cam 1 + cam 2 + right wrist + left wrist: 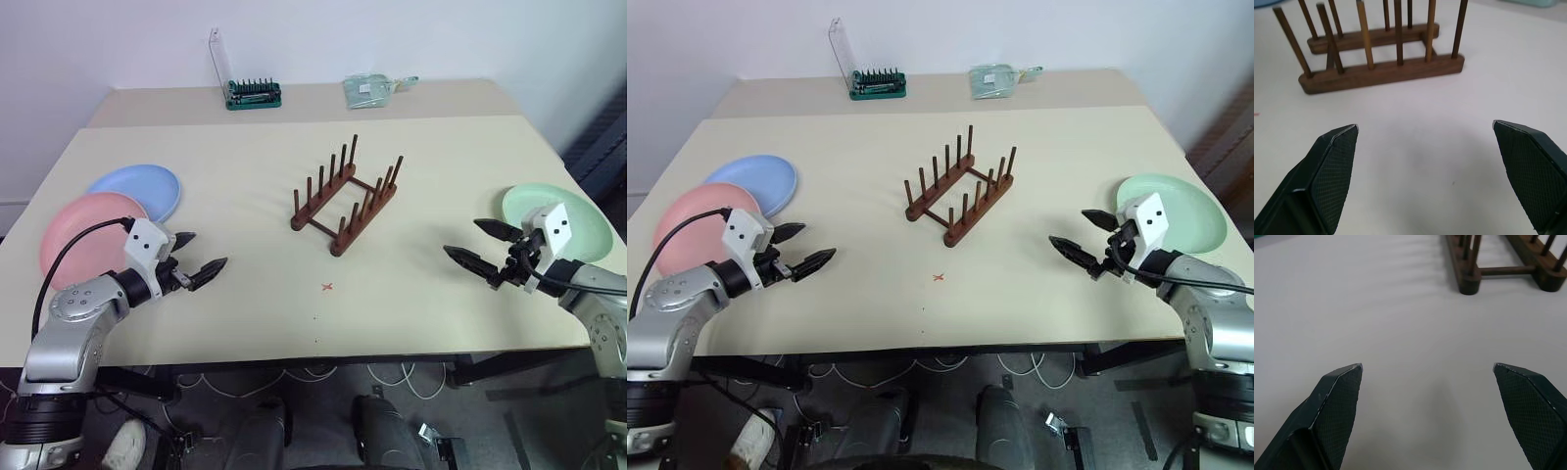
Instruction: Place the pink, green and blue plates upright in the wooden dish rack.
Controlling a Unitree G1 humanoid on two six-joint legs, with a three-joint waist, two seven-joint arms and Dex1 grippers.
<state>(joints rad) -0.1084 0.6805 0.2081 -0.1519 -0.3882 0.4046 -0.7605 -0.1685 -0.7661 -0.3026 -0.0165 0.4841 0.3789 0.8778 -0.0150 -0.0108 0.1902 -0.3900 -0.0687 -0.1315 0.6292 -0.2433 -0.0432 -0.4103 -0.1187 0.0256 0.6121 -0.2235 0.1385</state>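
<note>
While the wooden dish rack point(348, 196) stands empty mid-table, its rails running diagonally away from me, I see the pink plate point(78, 235) and blue plate point(137, 189) overlapping flat just behind my left gripper point(201, 255). The green plate point(568, 215) lies flat behind my right gripper point(480, 245). Both grippers hover spread wide, holding nothing, each nearer its own plates than the rack.

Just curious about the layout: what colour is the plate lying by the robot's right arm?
Pale mint green plate, clearest in the right eye view.
</note>
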